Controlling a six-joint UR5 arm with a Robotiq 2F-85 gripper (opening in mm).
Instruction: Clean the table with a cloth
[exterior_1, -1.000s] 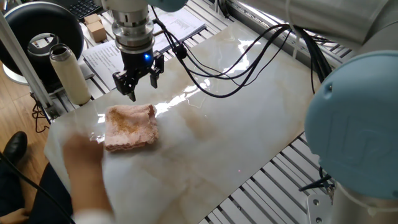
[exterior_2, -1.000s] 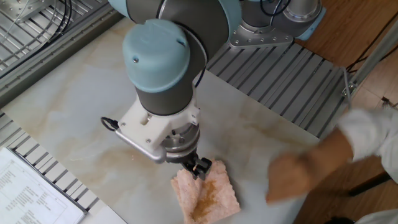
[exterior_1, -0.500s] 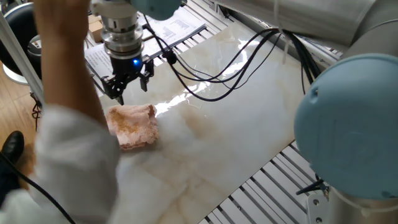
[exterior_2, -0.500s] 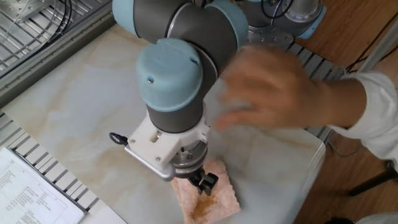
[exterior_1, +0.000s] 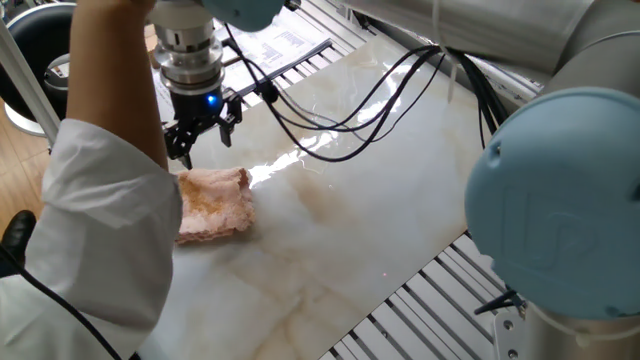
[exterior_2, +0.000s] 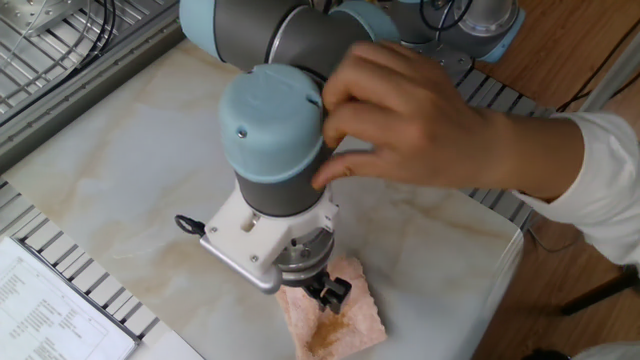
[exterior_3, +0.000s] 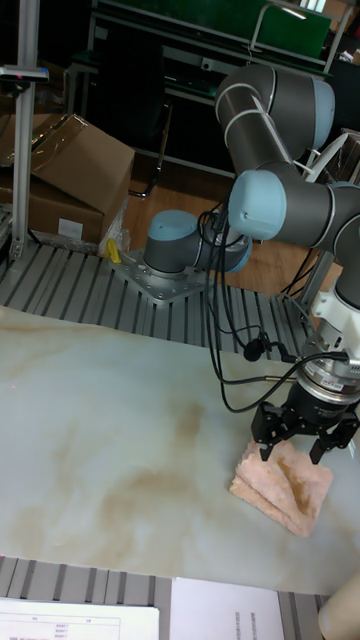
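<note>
The pale pink cloth (exterior_1: 213, 203) lies flat near a corner of the cream marble table (exterior_1: 380, 190), with yellowish stains on top. My gripper (exterior_1: 205, 145) hangs just above the cloth's far edge. It is open with its fingers spread and nothing between them. In the other fixed view the gripper (exterior_2: 328, 297) points down onto the cloth (exterior_2: 345, 318), and the wrist hides part of it. The tall fixed view shows the gripper (exterior_3: 300, 445) over the cloth (exterior_3: 283, 478) on the table (exterior_3: 110, 400).
A person's hand (exterior_2: 400, 120) grips my wrist, and their white sleeve (exterior_1: 100, 240) covers the table's near-left corner. Black cables (exterior_1: 340, 110) loop over the marble. Printed paper sheets (exterior_2: 50, 300) lie past the edge. Grey ribbed frame (exterior_1: 420, 300) borders the slab.
The person's hand left the table and came up onto my wrist. The gripper shifted a little left over the cloth's edge. The cloth stayed put.
</note>
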